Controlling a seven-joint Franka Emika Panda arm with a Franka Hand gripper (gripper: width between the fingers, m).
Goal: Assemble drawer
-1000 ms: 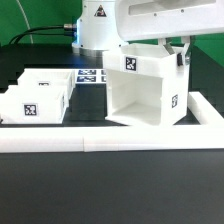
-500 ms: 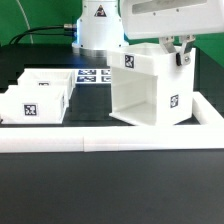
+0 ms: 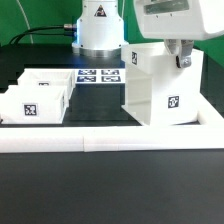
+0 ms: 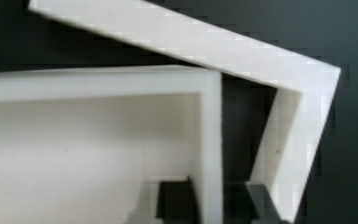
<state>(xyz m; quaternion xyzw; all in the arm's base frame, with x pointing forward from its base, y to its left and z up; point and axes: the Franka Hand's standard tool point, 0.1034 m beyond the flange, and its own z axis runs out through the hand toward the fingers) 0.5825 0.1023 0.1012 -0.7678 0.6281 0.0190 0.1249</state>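
Honestly, the pincer [image 3: 181,55] is clenched on only the box [image 3: 160,95] wall edge, so it could pivot and slip.

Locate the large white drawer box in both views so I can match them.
Exterior view: the drawer box stands at the exterior view's right, held from above.
Wrist view: the drawer box fills much of the picture, seen close from above.
Shared landmark: the fingers, one on each side of the box's thin upper wall.
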